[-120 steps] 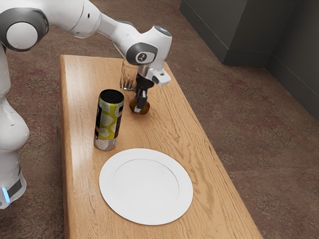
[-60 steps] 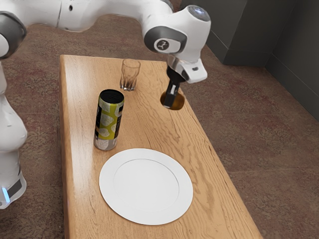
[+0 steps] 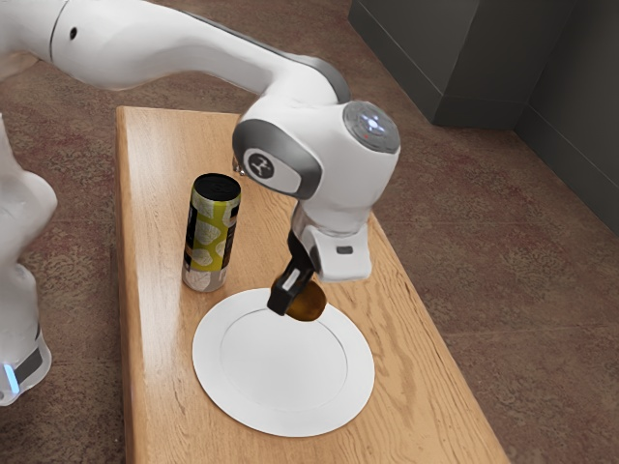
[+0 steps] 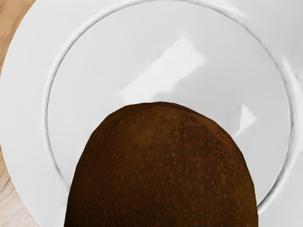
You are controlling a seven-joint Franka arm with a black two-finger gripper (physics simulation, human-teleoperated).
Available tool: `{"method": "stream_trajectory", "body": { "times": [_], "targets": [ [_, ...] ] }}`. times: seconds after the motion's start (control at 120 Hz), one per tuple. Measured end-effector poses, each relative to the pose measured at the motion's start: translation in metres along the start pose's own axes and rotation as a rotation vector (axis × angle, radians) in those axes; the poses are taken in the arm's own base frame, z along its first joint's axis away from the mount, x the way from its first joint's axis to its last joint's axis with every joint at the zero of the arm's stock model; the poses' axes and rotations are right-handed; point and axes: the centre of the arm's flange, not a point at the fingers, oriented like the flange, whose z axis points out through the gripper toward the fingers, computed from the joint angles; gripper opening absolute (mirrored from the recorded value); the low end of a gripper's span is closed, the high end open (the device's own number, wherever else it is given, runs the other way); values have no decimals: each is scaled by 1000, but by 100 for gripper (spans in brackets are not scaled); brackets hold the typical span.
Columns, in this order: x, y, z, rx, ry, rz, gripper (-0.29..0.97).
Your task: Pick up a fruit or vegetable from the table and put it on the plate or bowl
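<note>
My gripper [image 3: 296, 294] is shut on a brown kiwi-like fruit [image 3: 309, 304] and holds it just above the far rim of the white plate [image 3: 261, 387]. In the wrist view the brown speckled fruit [image 4: 163, 170] hangs right under my hand with the plate [image 4: 156, 61] spread out beneath it. One black finger [image 3: 287, 287] shows on the side of the fruit toward the exterior view's left.
A tall yellow-green patterned can [image 3: 210, 233] stands upright on the wooden table [image 3: 377, 290], just beyond the plate toward the exterior view's left. A drinking glass is partly hidden behind my arm. The table's edges drop to a brown floor.
My hand lifted the fruit from beside the glass, carried it across the table toward the plate and lowered it over the plate's far rim.
</note>
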Motion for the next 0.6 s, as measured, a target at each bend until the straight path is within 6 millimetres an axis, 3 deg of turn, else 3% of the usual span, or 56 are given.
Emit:
{"method": "stream_trajectory", "body": {
  "times": [0.083, 0.208, 0.317, 0.358, 0.4, 0.492, 0.55, 0.6],
  "targets": [
    [0, 4, 6, -3, -11, -35, 29],
    [0, 4, 8, -8, -16, -87, 53],
    [0, -1, 8, -11, -18, -134, 61],
    [6, -14, 12, -16, -26, -166, 63],
    [12, -53, 17, -33, -31, -247, 64],
    [16, -188, 6, -46, 19, -466, 66],
    [-11, -271, -3, 7, 51, -594, 67],
    [-42, -321, -1, 39, 50, -687, 67]
  ]
}}
